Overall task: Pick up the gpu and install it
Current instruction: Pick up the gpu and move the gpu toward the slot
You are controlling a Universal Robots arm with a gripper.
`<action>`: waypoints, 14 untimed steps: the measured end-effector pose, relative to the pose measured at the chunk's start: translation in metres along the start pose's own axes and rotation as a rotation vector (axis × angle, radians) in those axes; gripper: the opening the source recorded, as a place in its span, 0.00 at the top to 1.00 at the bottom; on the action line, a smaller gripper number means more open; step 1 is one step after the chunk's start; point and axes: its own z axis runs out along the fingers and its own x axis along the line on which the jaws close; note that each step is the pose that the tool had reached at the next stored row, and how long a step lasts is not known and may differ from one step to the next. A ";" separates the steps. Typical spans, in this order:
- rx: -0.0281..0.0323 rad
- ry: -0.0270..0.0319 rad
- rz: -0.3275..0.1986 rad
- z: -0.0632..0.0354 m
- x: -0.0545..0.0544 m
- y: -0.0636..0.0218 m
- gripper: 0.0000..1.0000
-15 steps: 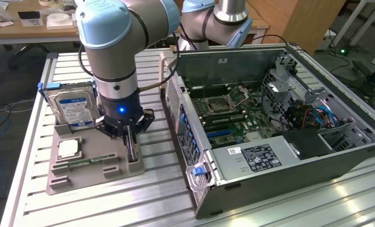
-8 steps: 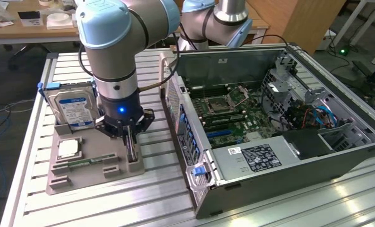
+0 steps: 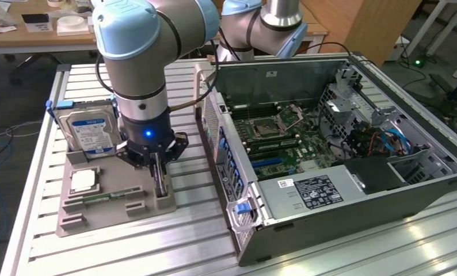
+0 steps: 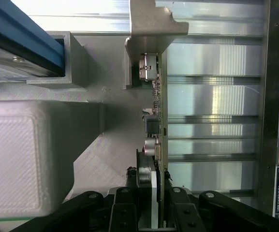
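Wrist view: end effector [image 4: 153, 209] clamped on the upright gpu [image 4: 160, 113] in its grey holder [image 4: 111, 145]; blue-white label [image 3: 92, 133] on the hard drive [image 3: 73, 115] illegible.

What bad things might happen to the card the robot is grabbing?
1. The gripper pinches the gpu by its thin upper edge, so the card might tilt or slip when lifted.
2. The card stands in a slot of the grey tray, so it might snag and drag the tray along.
3. The computer case stands close beside the tray, so a swinging card might bump its wall.
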 end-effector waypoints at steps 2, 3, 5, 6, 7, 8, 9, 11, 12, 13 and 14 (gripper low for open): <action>-0.0001 0.0000 0.000 0.0000 0.000 0.0000 0.72; -0.0008 -0.0001 0.000 -0.0002 0.000 0.0000 0.72; -0.0033 0.0000 0.000 -0.0025 0.000 0.0000 0.72; -0.0045 0.0002 0.000 -0.0047 0.000 -0.0001 0.72; -0.0055 0.0001 0.000 -0.0076 0.000 0.0000 0.72; -0.0061 -0.0001 0.000 -0.0110 0.000 0.0000 0.72; -0.0063 0.0001 0.000 -0.0151 -0.001 -0.0001 0.72; -0.0071 0.0001 0.000 -0.0237 -0.001 -0.0001 0.72; -0.0073 0.0001 0.000 -0.0278 -0.001 -0.0001 0.72; -0.0076 0.0002 0.000 -0.0321 -0.001 -0.0001 0.72; -0.0080 0.0002 0.000 -0.0361 -0.001 -0.0001 0.72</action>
